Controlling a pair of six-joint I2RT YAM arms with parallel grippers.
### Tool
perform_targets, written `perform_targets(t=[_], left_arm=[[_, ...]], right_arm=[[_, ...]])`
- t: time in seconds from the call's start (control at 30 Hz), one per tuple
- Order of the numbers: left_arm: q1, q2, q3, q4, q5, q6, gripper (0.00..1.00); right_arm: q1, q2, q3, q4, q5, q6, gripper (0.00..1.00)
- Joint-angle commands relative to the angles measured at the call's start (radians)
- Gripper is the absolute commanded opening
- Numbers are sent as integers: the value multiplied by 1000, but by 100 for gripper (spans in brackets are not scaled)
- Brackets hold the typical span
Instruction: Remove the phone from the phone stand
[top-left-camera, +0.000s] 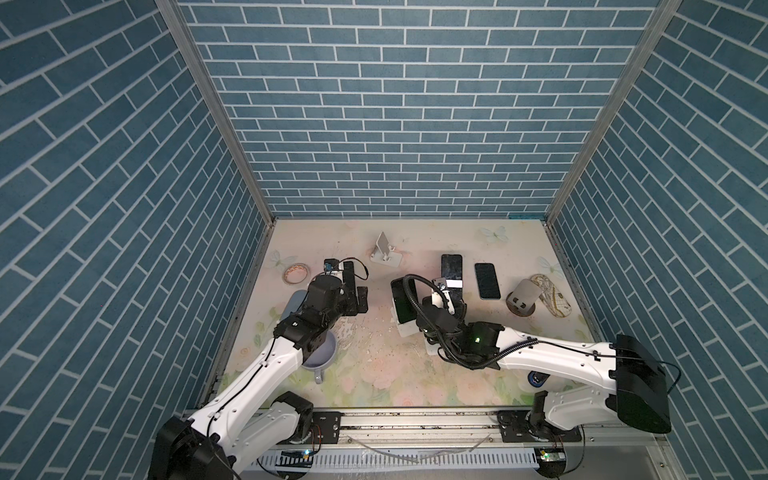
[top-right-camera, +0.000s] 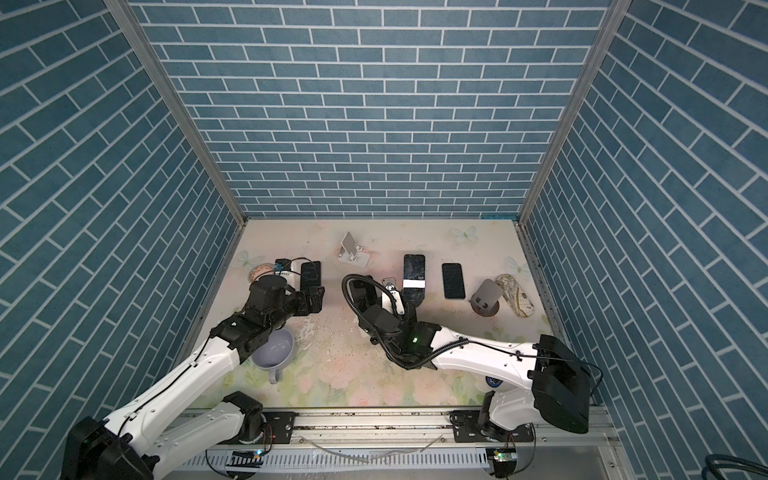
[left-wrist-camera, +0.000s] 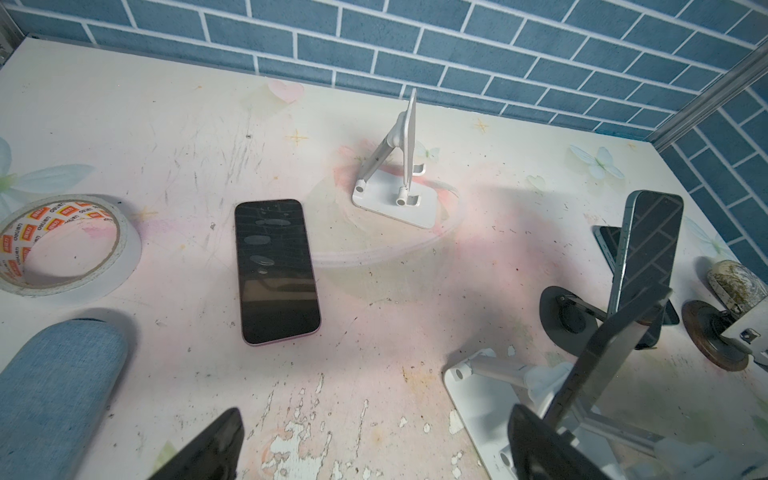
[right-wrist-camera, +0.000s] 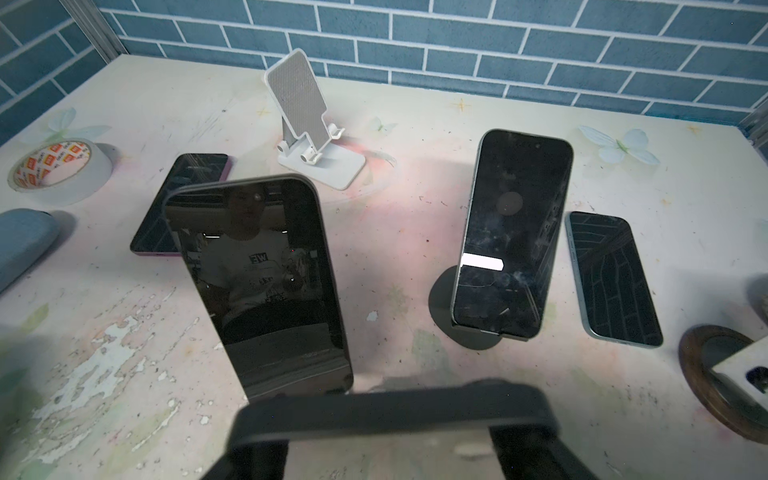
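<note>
My right gripper (right-wrist-camera: 392, 440) is shut on a dark phone (right-wrist-camera: 390, 409) whose top edge runs across between the two fingers. A white stand base (top-left-camera: 432, 347) shows under that wrist in a top view; I cannot tell whether the phone rests on it. Just left, another phone (right-wrist-camera: 257, 286) leans on a white stand (top-left-camera: 405, 328). A third phone (top-left-camera: 451, 270) sits on a dark round stand (right-wrist-camera: 442, 299). My left gripper (top-left-camera: 357, 297) hangs open over bare table, with a pink-edged phone (left-wrist-camera: 276, 270) lying flat beyond it.
An empty white stand (top-left-camera: 386, 251) is at the back. A phone (top-left-camera: 487, 280) lies flat at right, beside a grey stand on a brown base (top-left-camera: 524, 297) and a patterned case (top-left-camera: 550, 295). Tape roll (top-left-camera: 296, 273), blue case (left-wrist-camera: 54, 382) and lavender mug (top-right-camera: 274, 347) sit at left.
</note>
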Motion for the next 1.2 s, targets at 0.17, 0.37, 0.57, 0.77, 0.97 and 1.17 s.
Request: perform_targets(t=[0.17, 0.37, 0.57, 0.77, 0.97, 1.17], left_arm=[[6, 10, 32, -18, 0, 16, 100], [6, 20, 32, -16, 3, 14, 100], [7, 28, 59, -18, 6, 12, 100], [6, 31, 65, -26, 3, 21, 100], [7, 28, 65, -36, -6, 20, 100], [7, 30, 65, -44, -15, 23, 100]], right_arm=[[-7, -177, 40, -217, 20, 81, 38], [-43, -297, 31, -399, 7, 208, 37], [-132, -381, -18, -525, -61, 280, 37], [-252, -378, -73, -573, -199, 281, 36], [-352, -316, -101, -584, -277, 212, 36], [-463, -270, -133, -568, -330, 118, 36]])
